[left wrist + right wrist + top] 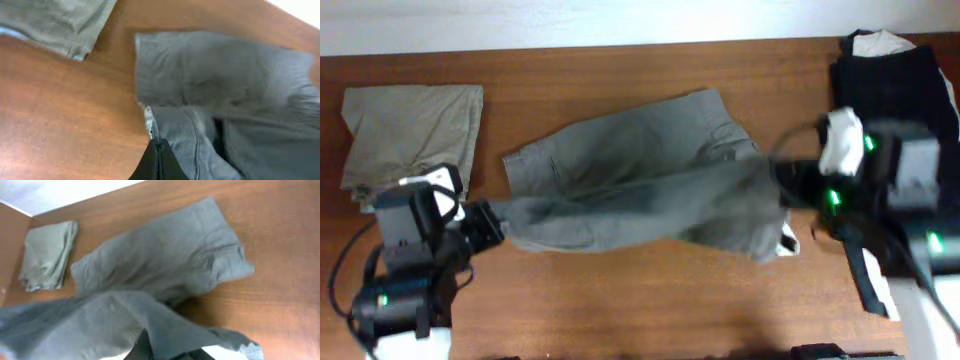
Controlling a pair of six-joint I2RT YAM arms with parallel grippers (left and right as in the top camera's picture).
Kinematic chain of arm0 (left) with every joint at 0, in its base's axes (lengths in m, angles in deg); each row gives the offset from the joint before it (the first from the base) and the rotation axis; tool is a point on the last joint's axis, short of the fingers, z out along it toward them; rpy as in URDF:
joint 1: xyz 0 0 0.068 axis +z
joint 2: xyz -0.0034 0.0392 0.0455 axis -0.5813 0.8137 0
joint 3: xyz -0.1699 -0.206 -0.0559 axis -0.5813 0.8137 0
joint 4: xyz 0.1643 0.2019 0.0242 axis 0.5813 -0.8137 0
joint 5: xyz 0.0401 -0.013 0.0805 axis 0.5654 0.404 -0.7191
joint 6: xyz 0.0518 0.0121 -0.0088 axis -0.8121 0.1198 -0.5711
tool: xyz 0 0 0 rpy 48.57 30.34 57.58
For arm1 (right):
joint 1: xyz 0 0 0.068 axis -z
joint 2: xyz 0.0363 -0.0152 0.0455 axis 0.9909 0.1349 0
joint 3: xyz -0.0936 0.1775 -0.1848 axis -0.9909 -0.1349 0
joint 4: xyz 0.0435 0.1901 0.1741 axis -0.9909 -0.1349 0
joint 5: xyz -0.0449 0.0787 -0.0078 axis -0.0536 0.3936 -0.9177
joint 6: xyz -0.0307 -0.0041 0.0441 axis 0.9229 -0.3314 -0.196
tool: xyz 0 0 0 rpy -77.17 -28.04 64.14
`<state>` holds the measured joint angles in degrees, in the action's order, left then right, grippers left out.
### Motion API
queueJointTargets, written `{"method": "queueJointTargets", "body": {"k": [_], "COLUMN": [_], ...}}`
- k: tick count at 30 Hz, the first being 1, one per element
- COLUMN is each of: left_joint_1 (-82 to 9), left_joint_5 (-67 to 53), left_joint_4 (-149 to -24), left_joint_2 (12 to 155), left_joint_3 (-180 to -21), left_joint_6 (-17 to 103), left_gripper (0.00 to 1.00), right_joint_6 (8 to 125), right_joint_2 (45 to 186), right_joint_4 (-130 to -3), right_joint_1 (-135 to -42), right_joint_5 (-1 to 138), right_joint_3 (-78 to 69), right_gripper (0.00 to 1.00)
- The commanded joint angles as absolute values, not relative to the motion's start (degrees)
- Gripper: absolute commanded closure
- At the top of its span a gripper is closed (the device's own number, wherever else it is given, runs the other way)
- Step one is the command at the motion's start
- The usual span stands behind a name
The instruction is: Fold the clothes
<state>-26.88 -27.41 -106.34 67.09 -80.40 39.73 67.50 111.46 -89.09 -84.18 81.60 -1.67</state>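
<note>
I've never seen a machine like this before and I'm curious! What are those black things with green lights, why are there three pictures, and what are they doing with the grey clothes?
Those black things are two robot arms. Each ends in a gripper, a kind of hand with two fingers. One picture looks down from above the brown table. The other two come from small cameras on the robot's wrists, so they look very close and a bit blurry.

In the middle lie grey shorts. The left gripper is shut on one end of them and the right gripper is shut on the other end, lifting the cloth a little. Folded khaki shorts lie at one side, and a pile of dark clothes at the other.
</note>
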Motion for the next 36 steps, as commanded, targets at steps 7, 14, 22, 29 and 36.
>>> {"method": "queueJointTargets", "body": {"k": [7, 14, 22, 29, 36], "left_joint_1": [-26.7, -26.7, -26.7, -26.7, -27.9], "left_joint_5": [-36.2, -36.0, -35.6, -42.1, -27.4], "left_joint_4": [-91.6, -71.9, -62.1, -68.0, -85.0], "left_joint_2": [83.0, 99.5, 102.6, 102.4, 95.1], "left_joint_3": [-81.5, -81.5, -81.5, -90.6, -92.1], "left_joint_6": [41.7, 38.2, 33.6, 27.8, 26.5], "left_gripper": [0.99, 0.99, 0.99, 0.01, 0.99], "right_joint_6": [69.5, 68.9, 67.6, 68.2, 76.2], "right_joint_2": [130.2, 141.3, 149.6, 144.1, 139.8], "right_joint_4": [-59.8, -43.0, -30.5, -37.7, -75.1], "right_joint_1": [-84.5, -84.6, -84.9, -83.8, -86.0], "right_joint_5": [85.7, 85.5, 79.2, 76.4, 76.4], "right_joint_3": [-1.3, -1.3, -1.3, 8.1, 17.7], "right_gripper": [0.96, 0.96, 0.96, 0.01, 0.96]}}
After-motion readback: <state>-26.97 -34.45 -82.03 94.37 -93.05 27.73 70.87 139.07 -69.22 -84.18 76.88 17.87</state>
